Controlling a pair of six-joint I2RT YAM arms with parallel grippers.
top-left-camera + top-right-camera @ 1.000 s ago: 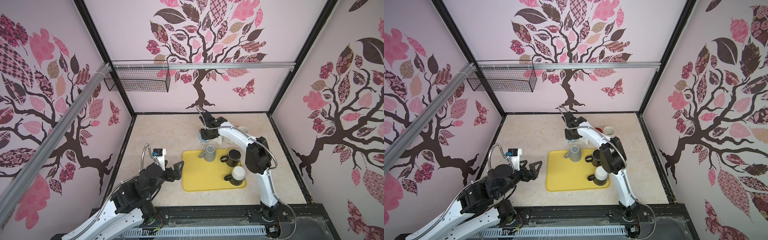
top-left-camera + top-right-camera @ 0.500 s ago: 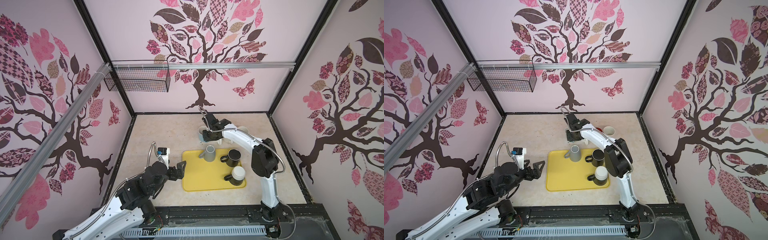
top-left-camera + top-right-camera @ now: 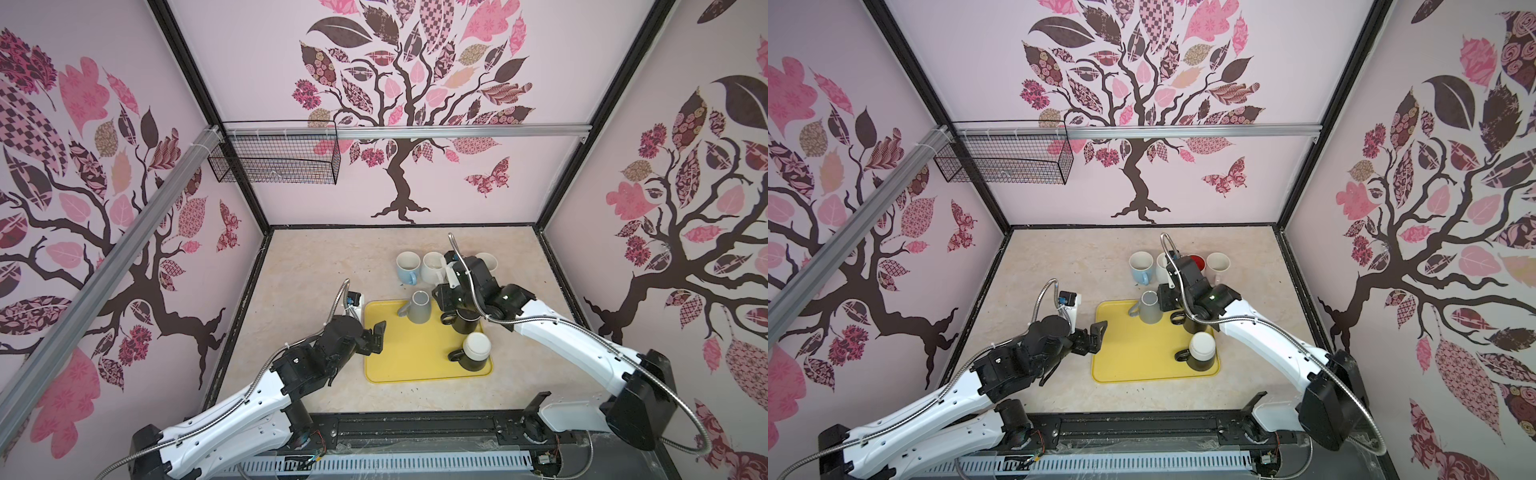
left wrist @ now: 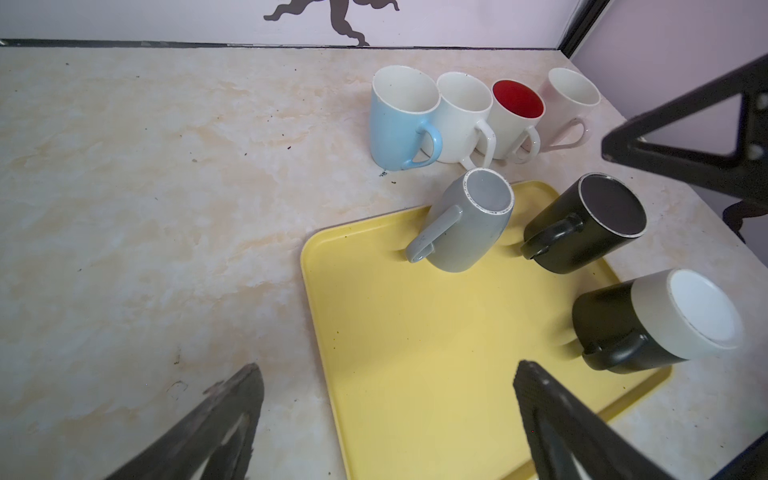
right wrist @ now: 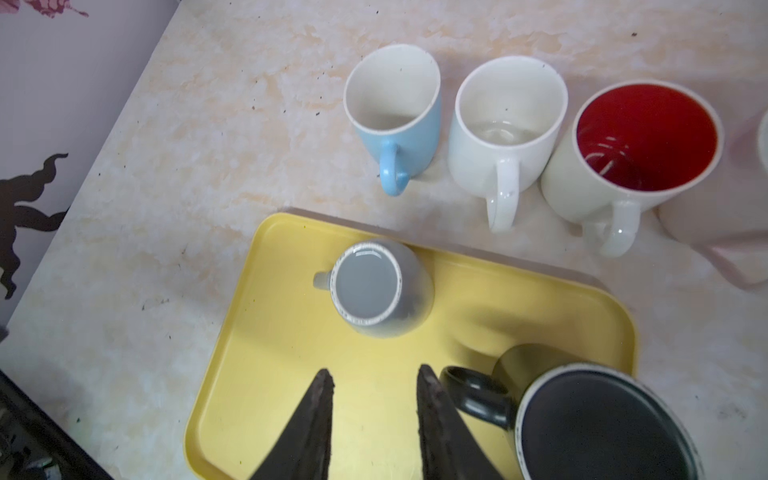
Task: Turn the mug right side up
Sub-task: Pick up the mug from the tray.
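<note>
**Three mugs are bottoms-up on the tray, and the right claw hangs over the far pair**

Nearest the robot, the left claw (image 3: 374,338) sits low at the near left edge of the yellow tray (image 3: 407,361). Its jaws are spread wide and hold nothing. The black-and-white mug (image 3: 476,351) stands inverted in the tray's near right corner, with its handle pointing toward the tray's middle.

Farther in, the right claw (image 5: 374,374) hovers above the tray with its jaws partly parted and nothing between them. The grey mug (image 5: 374,291) lies just ahead of its tips. The black mug (image 5: 598,424) sits close at its side, its handle almost against one jaw. Both mugs rest on their rims with the base up, so the long axis is vertical. The grey mug's handle points away from the black mug, toward the left arm's side.

Which mug comes next cannot be told for sure — the grey one sits most squarely in line with the jaws. The right arm is clearly nearer to both.

The grey mug stands close to the tray's far rim. Just beyond that rim a tight row stands upright on the table (image 3: 311,270): the blue mug (image 5: 395,112), white mug (image 5: 507,124), red-lined mug (image 5: 640,145) and pale pink mug (image 4: 569,104). A flip swung that way risks knocking them. The bare tray middle and the table beyond the blue mug offer more room.
</note>
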